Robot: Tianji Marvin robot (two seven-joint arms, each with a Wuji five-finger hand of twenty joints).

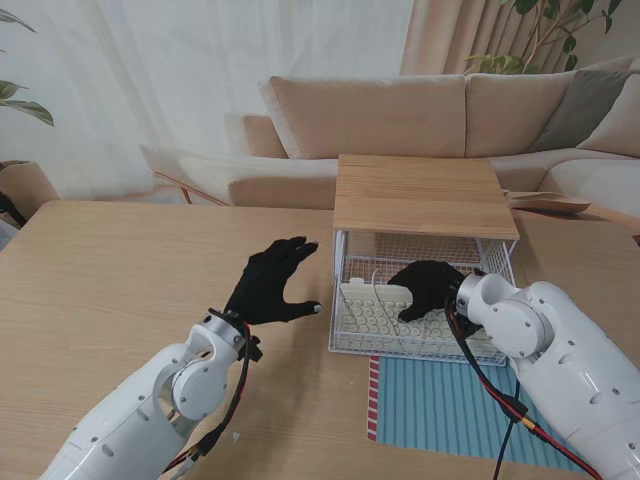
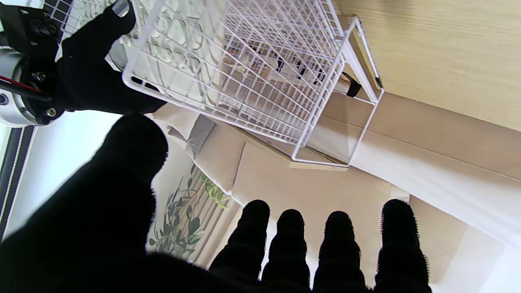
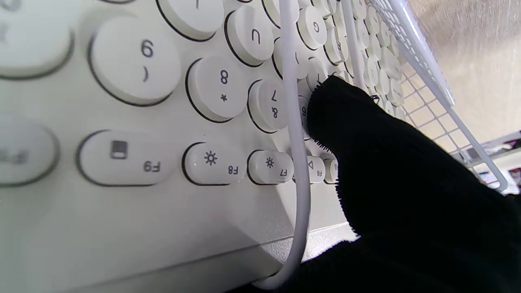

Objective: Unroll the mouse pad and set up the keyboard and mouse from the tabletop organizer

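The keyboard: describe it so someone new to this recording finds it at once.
Find the wood-topped white wire organizer on the table's right. In its lower basket, under the right hand, lies the keyboard. It is cream-white with round keys, with a thin white cable across it.

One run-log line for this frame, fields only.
mouse pad: unrolled, nearer to me than organizer | right hand: inside organizer, on keyboard | left hand: open, left of organizer | keyboard: not out yet

— What's carrying everything?
— A light wooden table (image 1: pixel 110 290).
— And directly on it?
— A white wire organizer (image 1: pixel 425 345) with a wood top, and a blue striped mouse pad (image 1: pixel 445 410) touching its near edge.
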